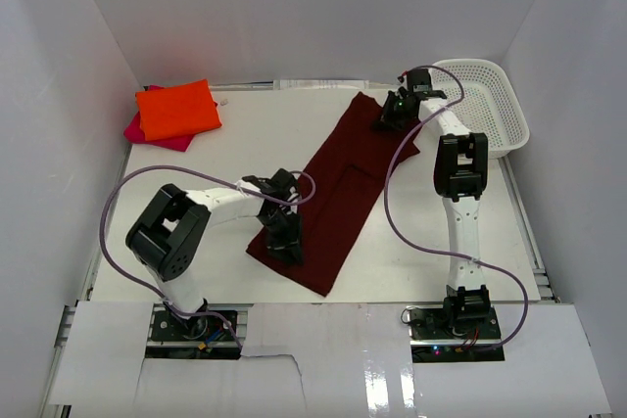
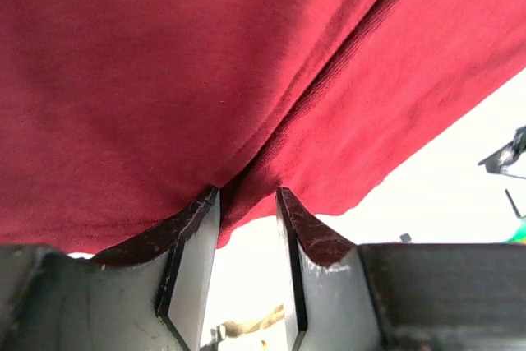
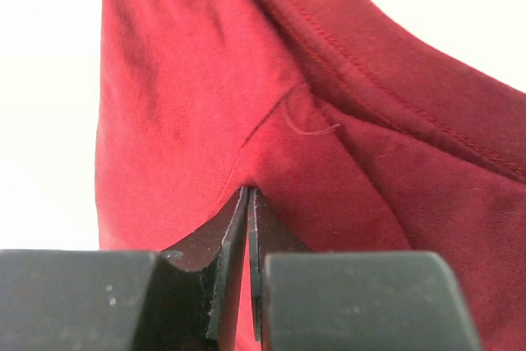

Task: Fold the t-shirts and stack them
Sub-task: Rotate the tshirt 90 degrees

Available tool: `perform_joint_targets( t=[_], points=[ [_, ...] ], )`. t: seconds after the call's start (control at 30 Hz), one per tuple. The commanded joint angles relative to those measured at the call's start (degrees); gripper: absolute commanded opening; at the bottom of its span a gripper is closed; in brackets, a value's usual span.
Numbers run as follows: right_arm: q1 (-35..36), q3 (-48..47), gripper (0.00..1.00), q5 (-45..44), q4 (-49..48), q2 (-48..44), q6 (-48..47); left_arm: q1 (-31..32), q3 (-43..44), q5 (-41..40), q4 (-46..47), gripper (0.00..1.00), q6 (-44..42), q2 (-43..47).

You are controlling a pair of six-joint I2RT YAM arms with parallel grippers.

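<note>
The dark maroon t-shirt [image 1: 343, 173] lies as a long folded strip, running diagonally from the near middle of the table to the far right. My left gripper [image 1: 286, 242] is over its near end. In the left wrist view the left gripper [image 2: 246, 191] stands partly open, its tips against the maroon cloth [image 2: 164, 80] near its edge, with bare table showing between the fingers. My right gripper [image 1: 392, 116] is at the far corner. In the right wrist view the right gripper [image 3: 249, 189] is shut on a pinch of the maroon cloth [image 3: 181, 121]. The orange t-shirt [image 1: 176, 110] lies folded on the magenta one [image 1: 167, 141] at the far left.
A white mesh basket [image 1: 490, 95] stands at the far right corner, just to the right of the right gripper. White walls close in the table on the left, back and right. Purple cables loop over both arms.
</note>
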State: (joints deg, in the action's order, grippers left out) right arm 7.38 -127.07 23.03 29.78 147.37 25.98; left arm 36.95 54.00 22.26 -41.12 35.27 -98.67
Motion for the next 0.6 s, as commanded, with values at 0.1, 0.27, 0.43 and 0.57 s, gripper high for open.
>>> perform_joint_targets(
  t=[0.1, 0.27, 0.43, 0.57],
  points=[
    [1.06, 0.68, 0.11, 5.44, -3.67, 4.94, 2.67, 9.71, -5.57, 1.46, -1.51, 0.47, 5.25, -5.3],
    [3.52, -0.82, 0.12, 7.3, -5.08, 5.82, 3.29, 16.21, -0.83, 4.01, -0.63, 0.47, 8.15, -9.78],
    [4.67, -0.73, 0.13, 7.21, -6.75, 5.91, 3.82, 21.48, 2.34, 5.16, -0.45, 0.47, 10.34, -12.51],
    [4.66, -2.91, 0.13, 7.03, -8.77, 6.44, 4.26, 24.31, 3.83, 5.86, -0.45, 0.47, 12.36, -13.47]
  ],
)
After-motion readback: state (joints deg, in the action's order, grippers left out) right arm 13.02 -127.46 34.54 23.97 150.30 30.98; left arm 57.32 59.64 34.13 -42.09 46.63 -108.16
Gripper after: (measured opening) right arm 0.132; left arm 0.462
